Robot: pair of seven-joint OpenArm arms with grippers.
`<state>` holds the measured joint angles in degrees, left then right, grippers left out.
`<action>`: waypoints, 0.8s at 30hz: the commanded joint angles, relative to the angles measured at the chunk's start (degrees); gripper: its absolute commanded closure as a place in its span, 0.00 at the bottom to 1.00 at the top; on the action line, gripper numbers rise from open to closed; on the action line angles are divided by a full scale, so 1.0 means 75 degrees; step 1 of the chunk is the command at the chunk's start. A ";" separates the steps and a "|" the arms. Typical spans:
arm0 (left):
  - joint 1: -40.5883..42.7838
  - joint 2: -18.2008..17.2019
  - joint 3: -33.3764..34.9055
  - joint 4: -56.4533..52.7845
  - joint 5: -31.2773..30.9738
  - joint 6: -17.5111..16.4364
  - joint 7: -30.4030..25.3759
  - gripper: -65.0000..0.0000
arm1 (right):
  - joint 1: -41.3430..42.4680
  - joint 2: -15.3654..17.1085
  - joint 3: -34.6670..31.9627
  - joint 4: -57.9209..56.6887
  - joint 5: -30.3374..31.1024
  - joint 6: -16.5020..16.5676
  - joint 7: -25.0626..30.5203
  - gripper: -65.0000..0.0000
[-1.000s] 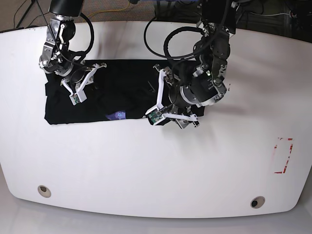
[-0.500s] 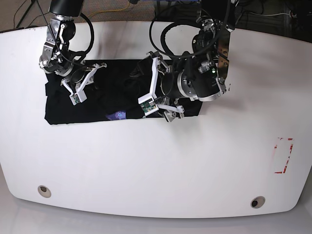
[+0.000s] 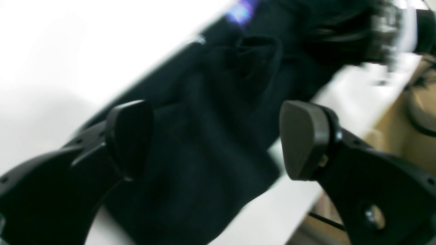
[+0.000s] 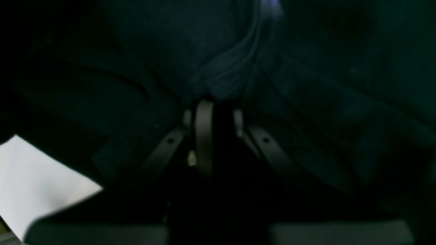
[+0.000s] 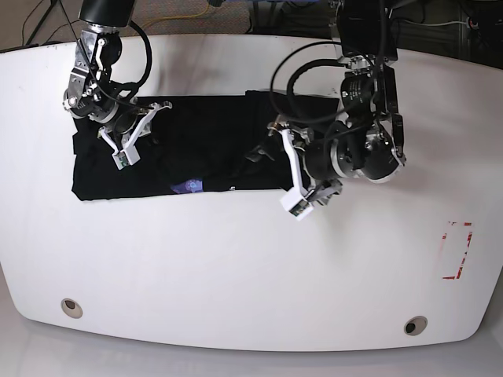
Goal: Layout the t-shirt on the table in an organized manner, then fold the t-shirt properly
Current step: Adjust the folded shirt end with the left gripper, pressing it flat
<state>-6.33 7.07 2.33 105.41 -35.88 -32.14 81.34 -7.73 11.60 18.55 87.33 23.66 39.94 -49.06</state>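
We see a big shiny white table [image 5: 236, 267] w/ round edges. Past its far edge the floor is dark, w/ some cables.

The t-shirt [image 5: 189, 145] is black & lies on the far left part of the table, as a long flat strip going left to right. A small purple patch [image 5: 189, 186] shows at its near edge, about the middle. The cloth looks bumpy & creased near the right end.

In the base view, the right gripper [image 5: 114, 129] sits on the left end of the shirt. Its wrist cam is very dark, but we can see the 2 fingers [image 4: 204, 136] close together w/ a fold of black cloth bunched at the tips, so it is pinched closed on the t-shirt. A bit of white table shows at the low left of that view.

The left gripper [image 3: 214, 136] is by the right end of the shirt. Its 2 dark pads [image 3: 301, 139] stand wide apart w/ nothing between them; the shirt lies under them & the pads do not touch it as far as we can tell. That view is blurry.

Farther out: a red box mark [image 5: 457, 250] is at the right side of the table, well apart from the shirt. 2 small round holes sit near the front edge, 1 left [image 5: 71, 307] & 1 right [image 5: 414, 325].
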 commanded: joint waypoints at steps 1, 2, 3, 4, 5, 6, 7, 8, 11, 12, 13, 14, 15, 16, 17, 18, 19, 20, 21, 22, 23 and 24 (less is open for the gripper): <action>-0.0159 -0.0269 0.0235 0.0240 -0.0309 -0.0175 -0.0179 0.18 | -0.0019 -0.0052 -0.0087 -0.0045 -0.0242 0.0008 -0.0369 0.92; -0.0182 -0.0363 0.0293 0.0240 -0.0333 -0.0233 -0.0179 0.18 | -0.0019 -0.0063 -0.0087 -0.0045 -0.0242 0.0008 -0.0369 0.92; -0.0194 -0.0374 0.0270 0.0229 -0.0321 -0.0233 -0.0179 0.18 | -0.0019 -0.0075 -0.0087 -0.0045 -0.0242 0.0008 -0.0369 0.92; -0.0217 -0.0363 0.0176 0.0229 -0.0262 -0.0186 -0.0179 0.18 | -0.0019 -0.0087 -0.0087 -0.0045 -0.0242 0.0008 -0.0369 0.92; -0.0217 -0.0351 0.0059 0.0229 -0.0180 -0.0163 -0.0179 0.18 | -0.0019 -0.0087 -0.0099 -0.0045 -0.0230 0.0008 -0.0369 0.92; -0.0217 -0.0351 -0.0035 0.0240 -0.0133 -0.0139 -0.0179 0.18 | -0.0019 -0.0087 -0.0099 -0.0045 -0.0218 0.0008 -0.0369 0.92; -0.0205 -0.0351 -0.0105 0.0240 -0.0098 -0.0139 -0.0179 0.18 | -0.0019 -0.0087 -0.0099 -0.0045 -0.0218 0.0008 -0.0369 0.92; -0.0229 -0.0363 -0.0187 0.0205 -0.0087 -0.0128 -0.0179 0.18 | -0.0019 -0.0087 -0.0087 -0.0045 -0.0242 0.0008 -0.0369 0.92; -0.0264 -0.0374 -0.0199 0.0194 0.0031 -0.0081 -0.0179 0.18 | -0.0019 -0.0087 -0.0087 -0.0045 -0.0242 0.0008 -0.0369 0.92; -0.0264 -0.0374 -0.0199 0.0229 0.0101 -0.0034 -0.0179 0.18 | -0.0019 -0.0087 -0.0087 -0.0045 -0.0242 0.0008 -0.0369 0.92; -0.0264 -0.0374 -0.0199 0.0287 0.0206 0.0071 -0.0179 0.18 | -0.0019 -0.0087 -0.0087 -0.0045 -0.0242 0.0008 -0.0369 0.92; -0.0264 -0.0374 -0.0199 0.0311 0.0253 0.0130 -0.0179 0.18 | -0.0019 -0.0087 -0.0087 -0.0045 -0.0242 0.0008 -0.0369 0.92; -0.0252 -0.0386 -0.0211 0.0393 0.0453 0.0341 -0.0179 0.18 | -0.0019 -0.0087 -0.0087 -0.0045 -0.0242 0.0008 -0.0369 0.92; -0.0252 -0.0398 -0.0211 0.0405 0.0511 0.0411 -0.0179 0.18 | -0.0019 -0.0087 -0.0087 -0.0045 -0.0242 0.0008 -0.0369 0.92; -0.0276 -0.0491 -0.0211 0.0405 0.0687 0.0529 -0.0179 0.18 | -0.0019 -0.0087 -0.0087 -0.0045 -0.0242 0.0008 -0.0369 0.92; -0.0287 -0.0597 -0.0211 0.0405 0.0828 0.0599 -0.0179 0.18 | -0.0007 -0.0087 -0.0087 -0.0045 -0.0242 0.0008 -0.0369 0.92; -0.0287 -0.0679 -0.0211 0.0393 0.0921 0.0634 -0.0179 0.18 | -0.0007 -0.0087 -0.0087 -0.0045 -0.0242 0.0008 -0.0369 0.92; -0.0287 -0.0773 -0.0211 0.0393 0.1027 0.0669 -0.0220 0.18 | 0.0005 -0.0087 -0.0087 -0.0045 -0.0242 0.0008 -0.0369 0.92; -0.0276 -0.0855 -0.0199 0.0393 0.1109 0.0693 -0.0360 0.18 | 0.0005 -0.0087 -0.0099 -0.0045 -0.0242 0.0008 -0.0369 0.92; -0.0241 -0.0937 -0.0199 0.0393 0.1215 0.0693 -0.0548 0.18 | 0.0005 -0.0087 -0.0099 -0.0045 -0.0242 0.0008 -0.0369 0.92; -0.0229 -0.0996 -0.0199 0.0405 0.1273 0.0693 -0.0642 0.18 | 0.0005 -0.0087 -0.0099 -0.0045 -0.0242 0.0008 -0.0369 0.92; -0.0217 -0.1113 -0.0199 0.0416 0.1379 0.0693 -0.0841 0.18 | 0.0005 -0.0087 -0.0099 -0.0045 -0.0242 0.0008 -0.0369 0.92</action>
<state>-7.31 -0.16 0.84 107.37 -25.32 -26.98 77.43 -7.64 11.44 18.55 87.31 23.40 39.90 -49.25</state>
